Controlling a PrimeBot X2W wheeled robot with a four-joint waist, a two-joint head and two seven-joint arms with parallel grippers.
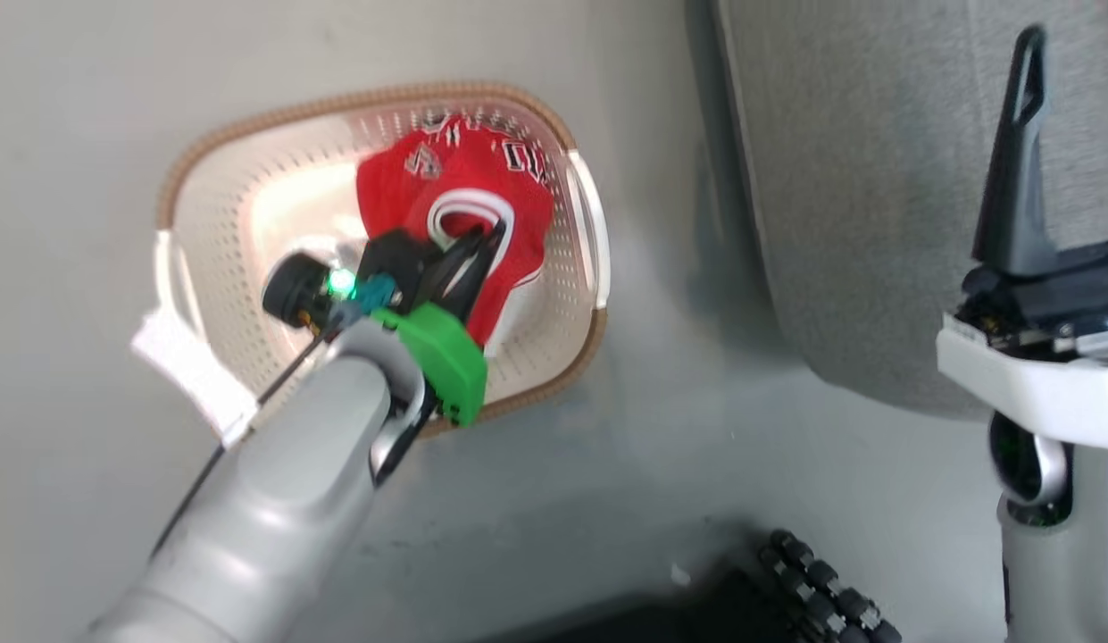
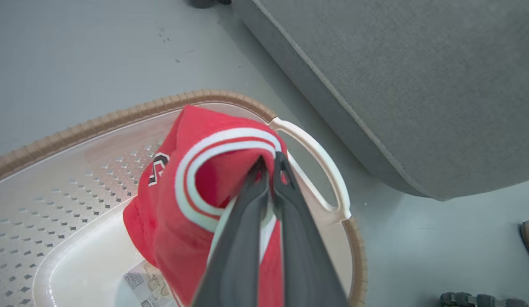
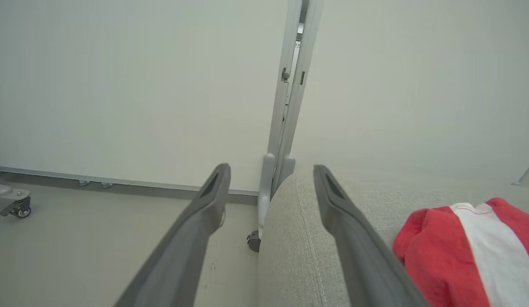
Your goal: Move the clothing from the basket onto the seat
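Grey seat [image 1: 875, 223] largest, one red-white garment [image 3: 460, 247] lying on it. Cream basket [image 1: 250, 125] on floor, just beside seat. Second red garment [image 2: 183, 183] in basket, its white-striped edge pinched between left fingers [image 2: 243, 238], pressed together on cloth. Right fingers [image 3: 196, 230] spread wide, empty, by seat corner.

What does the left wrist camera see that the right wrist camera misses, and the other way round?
Left wrist view's own: the basket, the left gripper shut on the striped trim of a red garment in it, and a paper label on the basket's bottom. Right wrist view's own: the right gripper, open and empty, a second red-and-white garment lying on the seat, and pale wall panels. Shared: the grey seat and the grey floor.
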